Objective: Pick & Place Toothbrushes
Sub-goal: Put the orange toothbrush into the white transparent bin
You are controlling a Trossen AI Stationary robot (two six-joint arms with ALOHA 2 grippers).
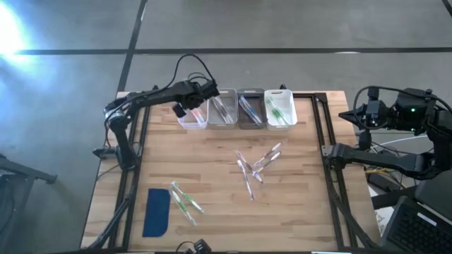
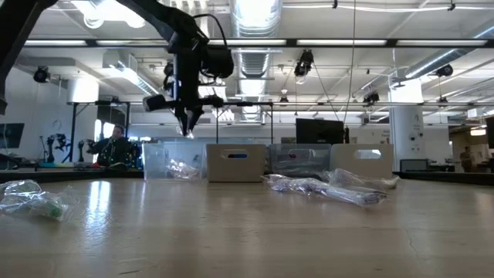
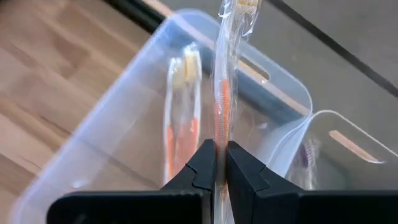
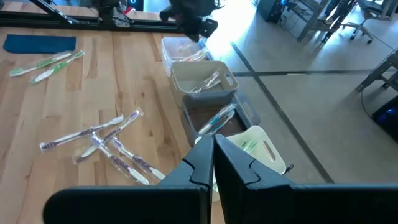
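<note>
Wooden planks make up the table [image 1: 212, 169], the largest thing in view. Both dark arms come next. The left arm reaches from the table's left edge to the far row of bins, its wrist turned down so that the left gripper [image 3: 221, 163] hangs just above the leftmost bin [image 1: 191, 117], the clear one. Its fingers are pinched tight on a wrapped orange-handled toothbrush [image 3: 222, 99], which stands upright between them with its head above the bin's opening; in the low view the left gripper points down at a slant over that bin. The right arm waits off the table's right side, stretched level, with the right gripper [image 4: 213, 163] closed and holding nothing, aimed back across the bins.

Four small bins stand side by side along the far edge: the clear one, a grey bin [image 1: 223, 109], a darker grey bin [image 1: 251, 110] and a white bin [image 1: 280, 109]. One flat blue pad [image 1: 157, 212] lies at the near left corner.

Toothbrushes lie in two loose groups on the wood: a centre cluster [image 1: 256, 167] of four pale ones, crossed over each other, and a green pair [image 1: 185, 202], perhaps three, just beside the pad. Two orange ones [image 3: 181, 118] already lie in the clear bin, and each other bin holds a few whose number I cannot tell.
</note>
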